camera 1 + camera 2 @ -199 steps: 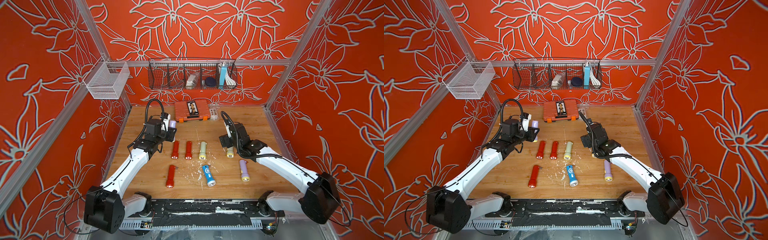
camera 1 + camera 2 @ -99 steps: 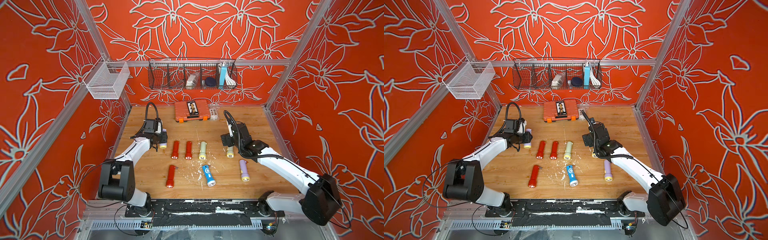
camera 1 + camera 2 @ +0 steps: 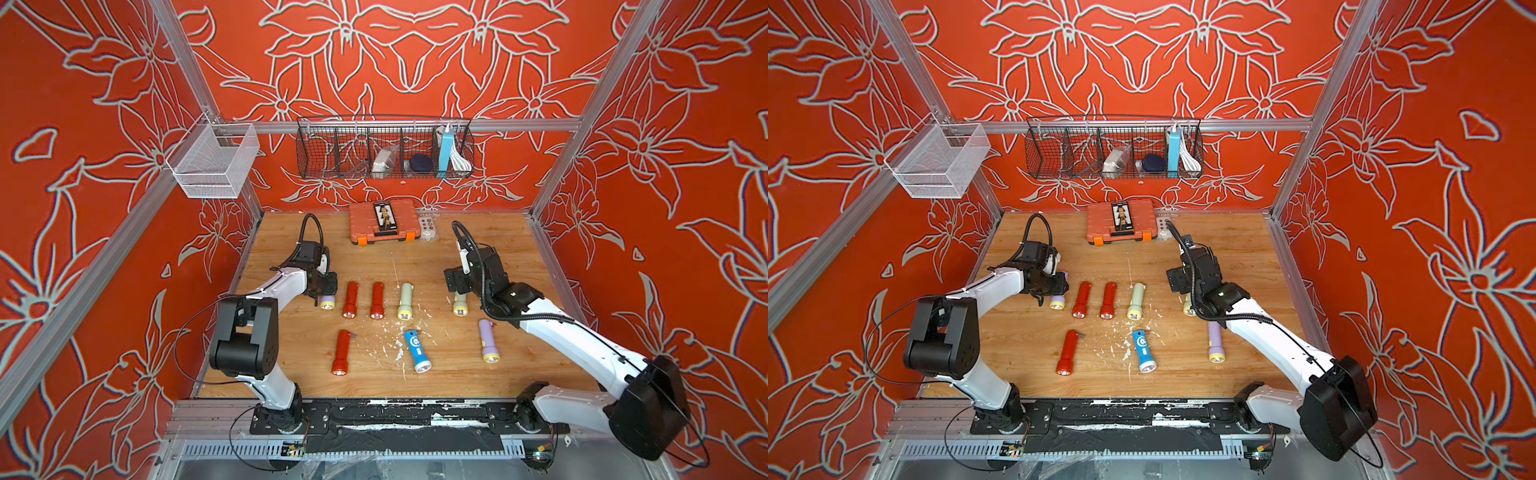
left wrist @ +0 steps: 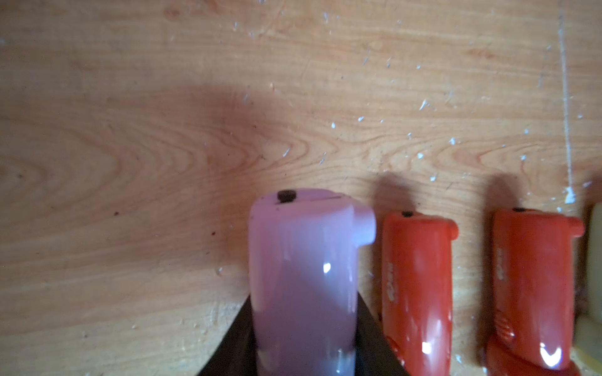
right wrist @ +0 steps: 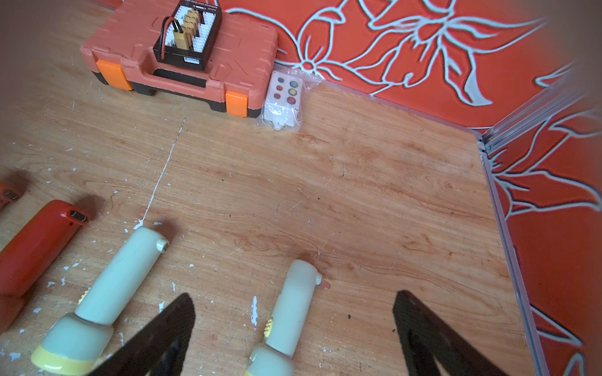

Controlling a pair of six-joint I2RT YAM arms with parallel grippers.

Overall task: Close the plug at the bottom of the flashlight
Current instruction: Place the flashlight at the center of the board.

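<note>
My left gripper (image 4: 303, 298) is shut on a purple flashlight (image 4: 303, 260), which lies low on the wooden table at the left end of a row, seen in both top views (image 3: 327, 301) (image 3: 1057, 302). Its bottom end (image 4: 293, 198) points away from the wrist camera, with a small dark dot on it. My right gripper (image 5: 293, 294) stands open over a pale cream flashlight (image 5: 291, 302) without touching it. A pinkish plug (image 5: 324, 285) sticks out sideways at that flashlight's bottom end. In a top view this gripper (image 3: 457, 286) covers most of the cream flashlight (image 3: 459, 307).
Two red flashlights (image 3: 351, 299) (image 3: 377, 300) and a pale green one (image 3: 405, 301) fill the row. Nearer the front lie a red (image 3: 340, 352), a blue (image 3: 417, 350) and a purple flashlight (image 3: 487, 345). An orange tool case (image 3: 382, 222) and a bagged remote (image 3: 428, 226) sit at the back wall.
My left arm has come down and back from a raised pose, bringing the purple flashlight to the table beside the red ones. The right arm has hardly moved.
</note>
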